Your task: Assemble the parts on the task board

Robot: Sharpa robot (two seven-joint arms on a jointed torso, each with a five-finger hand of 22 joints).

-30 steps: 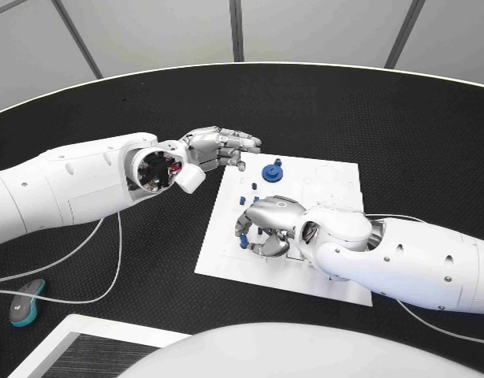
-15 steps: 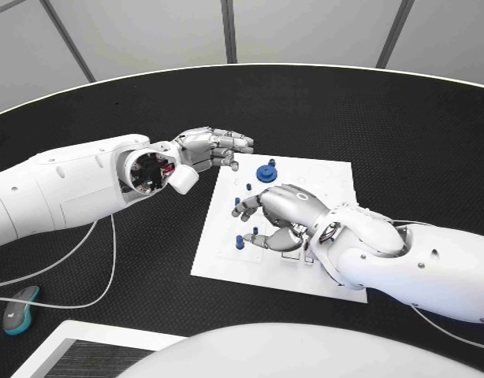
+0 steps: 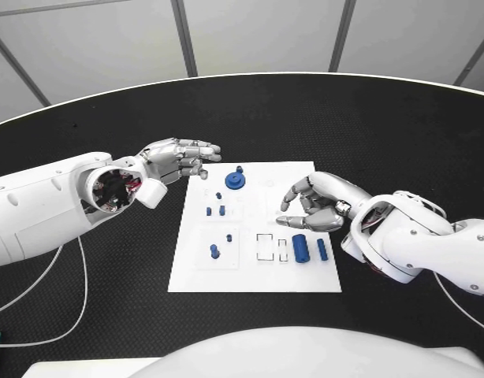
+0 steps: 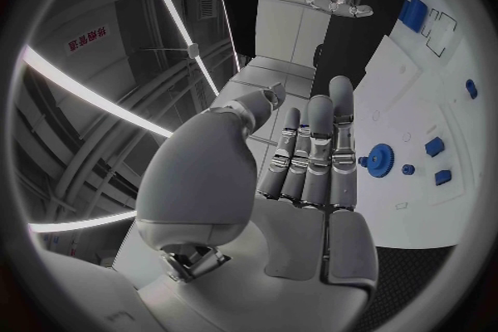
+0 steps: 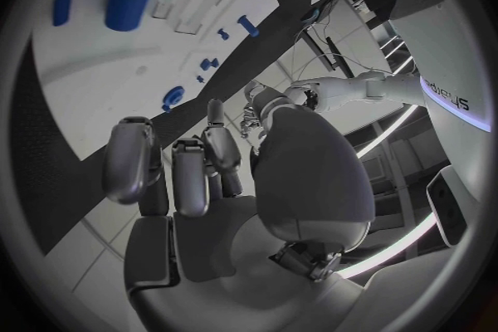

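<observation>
Hovering empty and loosely curled over the task board [image 3: 197, 268], right hand [image 3: 319, 202] may bump the big blue part [image 3: 300, 248] crooked.

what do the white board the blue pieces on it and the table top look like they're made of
Task board: looks like rigid white plastic or coated sheet, smooth and matte, with crisp recessed slots. Blue parts: probably moulded or printed plastic, uniform colour, faint sheen; the round one looks gear-like. Table: black, finely speckled and dull, suggesting a textured mat or fabric; uncertain.
</observation>
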